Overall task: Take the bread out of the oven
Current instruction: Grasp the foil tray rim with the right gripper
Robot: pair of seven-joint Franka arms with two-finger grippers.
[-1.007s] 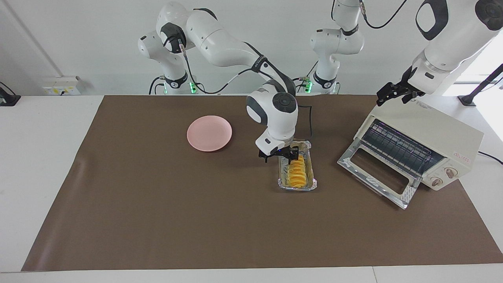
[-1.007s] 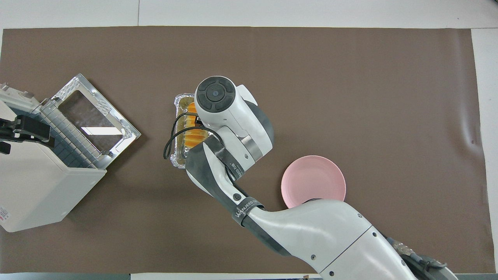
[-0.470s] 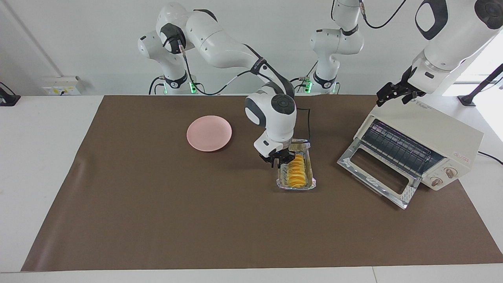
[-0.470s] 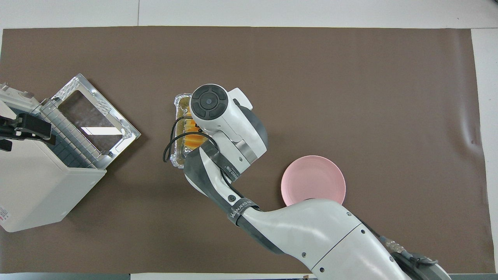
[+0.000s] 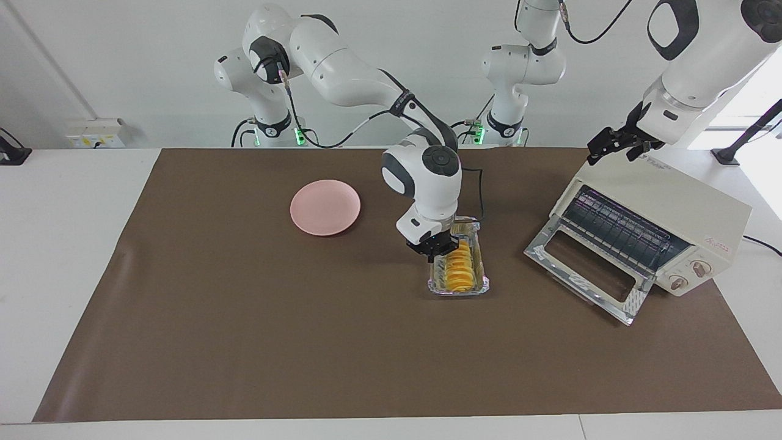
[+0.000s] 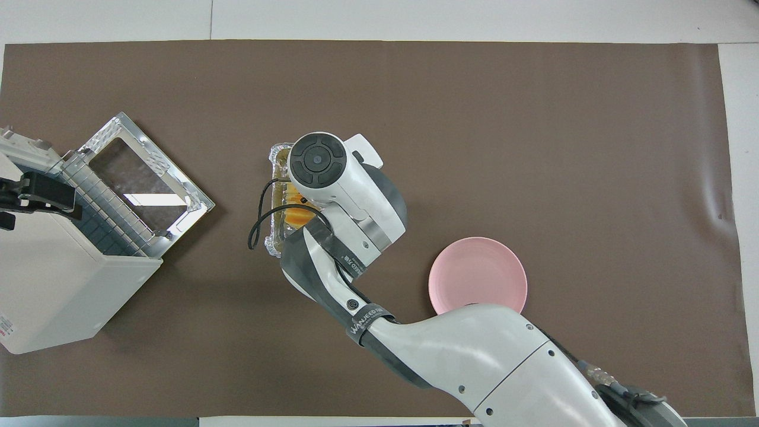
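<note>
bread: small golden-yellow ridged loaf (image 5: 459, 266), slice-like segments in a row, lying in the tray, out of the oven.
tray: rectangular crinkled silver foil tray (image 5: 478, 287) on the brown mat (image 5: 244, 318), between plate and oven.
oven: cream-white boxy toaster oven (image 5: 660, 214), glass door dropped open, wire rack showing, two round knobs.
plate: round smooth pink plate (image 5: 325, 206), toward the right arm's end.
right gripper (image 5: 438, 249): fingers pressed together at the tray's plate-side long edge; whether they pinch it i cannot tell.
left gripper (image 5: 617, 145): fingers spread, over the oven top.
</note>
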